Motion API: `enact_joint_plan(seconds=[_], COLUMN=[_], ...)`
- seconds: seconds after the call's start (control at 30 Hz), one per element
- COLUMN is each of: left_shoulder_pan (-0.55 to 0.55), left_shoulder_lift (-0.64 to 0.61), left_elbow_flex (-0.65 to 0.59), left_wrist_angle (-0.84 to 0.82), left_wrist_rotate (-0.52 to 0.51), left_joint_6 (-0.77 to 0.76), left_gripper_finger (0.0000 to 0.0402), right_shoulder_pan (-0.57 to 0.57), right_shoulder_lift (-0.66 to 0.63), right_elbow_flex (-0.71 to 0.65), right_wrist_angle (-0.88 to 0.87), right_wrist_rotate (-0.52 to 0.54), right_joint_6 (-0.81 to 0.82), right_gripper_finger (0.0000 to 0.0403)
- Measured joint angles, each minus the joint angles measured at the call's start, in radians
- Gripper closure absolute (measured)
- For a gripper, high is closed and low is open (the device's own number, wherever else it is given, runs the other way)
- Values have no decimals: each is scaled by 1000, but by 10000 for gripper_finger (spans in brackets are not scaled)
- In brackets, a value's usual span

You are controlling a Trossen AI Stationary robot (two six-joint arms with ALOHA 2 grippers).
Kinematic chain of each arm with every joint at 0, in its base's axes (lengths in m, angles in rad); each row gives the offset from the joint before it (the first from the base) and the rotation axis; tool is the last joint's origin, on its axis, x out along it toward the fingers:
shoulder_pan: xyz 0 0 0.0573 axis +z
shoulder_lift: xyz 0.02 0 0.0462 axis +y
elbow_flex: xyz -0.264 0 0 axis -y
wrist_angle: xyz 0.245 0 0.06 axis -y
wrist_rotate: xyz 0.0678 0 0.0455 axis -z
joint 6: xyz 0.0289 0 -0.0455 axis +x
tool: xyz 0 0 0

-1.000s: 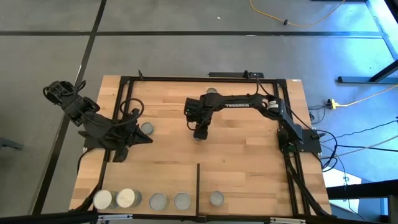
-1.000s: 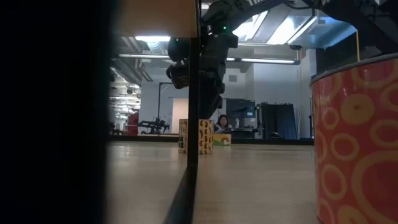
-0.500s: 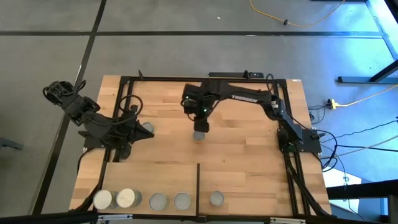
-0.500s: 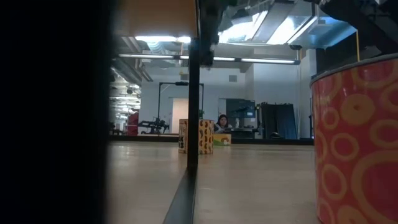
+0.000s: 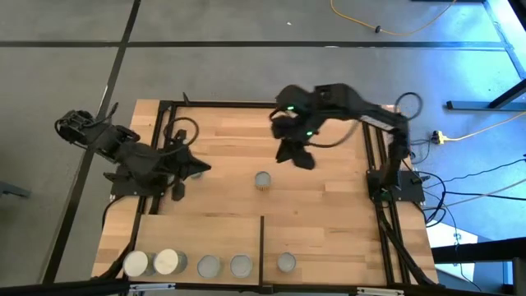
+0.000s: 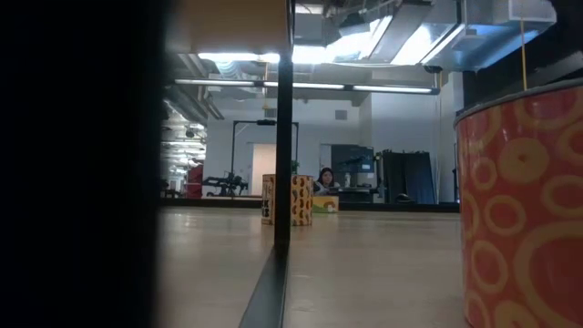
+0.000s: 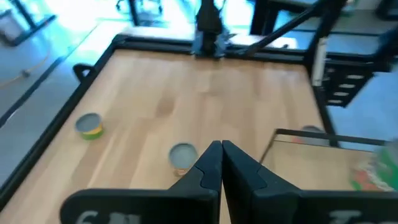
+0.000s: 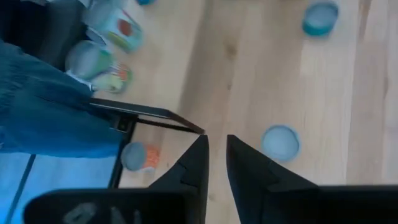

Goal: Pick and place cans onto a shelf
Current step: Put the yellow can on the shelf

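One can [image 5: 262, 180] stands upright on the planked tabletop at mid-table; it also shows in the low view [image 6: 290, 199]. My right gripper [image 5: 300, 156] is raised, far and right of it, and open by a narrow gap [image 8: 216, 142]. My left gripper [image 5: 201, 168] is at the table's left, shut and empty [image 7: 221, 155]. A can [image 7: 182, 155] shows just beyond its fingertips, partly behind one finger. Another can [image 7: 89, 124] stands near the far rail. Several cans [image 5: 209, 265] stand in a row on the pale shelf [image 5: 329, 238] at the near edge.
The shelf's thin black upright [image 5: 261, 247] rises to the right of the shelved cans. A red can with orange rings [image 6: 524, 210] stands close to the low camera. Black frame rails [image 5: 246, 104] run round the table. Blue denim of a person [image 8: 43, 112] shows at the near edge.
My right gripper has risen from over the middle can and swung toward the table's far right; the can stays upright where it was. My left gripper has moved a little toward the table's right, over the spot where a can showed beside it.
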Motion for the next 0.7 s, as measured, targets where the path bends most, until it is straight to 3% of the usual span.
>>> enact_joint_plan(seconds=[0.1,0.37,0.47,0.7], left_shoulder_pan=[55,240,279,333], left_shoulder_lift=[21,133,186,347], left_elbow_flex=[0,-1,-1,0], left_wrist_angle=[0,-43,-34,2], left_wrist_rotate=[31,203,253,243], left_joint_6=[-6,-26,70,377], left_gripper_finger=[389,342,337,339], right_shoulder_pan=[10,19,19,19], right_shoulder_lift=[-71,-193,-219,-275], right_elbow_flex=[0,0,0,0], right_wrist_angle=[3,4,3,-21], right_wrist_rotate=[20,240,269,273], right_joint_6=[0,34,53,53], right_gripper_finger=[345,345,345,345])
